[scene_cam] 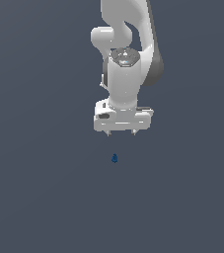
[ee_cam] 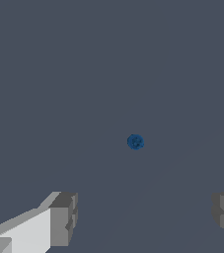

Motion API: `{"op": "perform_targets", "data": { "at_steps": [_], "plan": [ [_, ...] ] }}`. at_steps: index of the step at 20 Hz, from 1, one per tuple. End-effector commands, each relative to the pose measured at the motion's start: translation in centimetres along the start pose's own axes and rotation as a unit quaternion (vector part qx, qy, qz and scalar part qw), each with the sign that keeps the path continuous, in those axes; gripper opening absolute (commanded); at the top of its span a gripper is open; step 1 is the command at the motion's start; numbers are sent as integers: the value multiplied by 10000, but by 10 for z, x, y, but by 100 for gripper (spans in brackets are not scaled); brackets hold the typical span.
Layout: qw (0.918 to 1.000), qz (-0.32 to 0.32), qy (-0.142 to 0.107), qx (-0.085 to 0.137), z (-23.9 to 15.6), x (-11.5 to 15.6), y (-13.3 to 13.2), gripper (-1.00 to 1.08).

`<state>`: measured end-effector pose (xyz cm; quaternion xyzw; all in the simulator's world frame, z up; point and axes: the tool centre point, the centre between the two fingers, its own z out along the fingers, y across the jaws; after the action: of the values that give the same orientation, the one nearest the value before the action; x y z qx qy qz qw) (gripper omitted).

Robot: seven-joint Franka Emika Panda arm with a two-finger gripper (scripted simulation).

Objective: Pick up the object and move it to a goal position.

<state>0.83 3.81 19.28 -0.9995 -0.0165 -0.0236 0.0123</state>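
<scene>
The object is a tiny dark blue lump resting on the flat grey surface, a short way below the white gripper in the exterior view. From the wrist camera the object looks like a small round blue blob, lying ahead of the gripper and between the lines of its two fingers. The grey fingertips stand far apart, so the gripper is open and holds nothing. It is not touching the object.
A uniform dark grey surface fills both views. The white arm rises behind the gripper toward the exterior view's top edge. No other objects or edges show.
</scene>
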Motion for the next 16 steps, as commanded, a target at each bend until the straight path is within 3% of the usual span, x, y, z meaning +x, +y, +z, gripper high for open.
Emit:
{"op": "perform_targets", "data": {
  "at_steps": [1, 8, 16],
  "plan": [
    [10000, 43, 5, 13, -1, 0, -3, 100],
    [10000, -67, -7, 0, 4, 1, -1, 100],
    [9981, -614, -71, -43, 28, 8, 6, 100]
  ]
}}
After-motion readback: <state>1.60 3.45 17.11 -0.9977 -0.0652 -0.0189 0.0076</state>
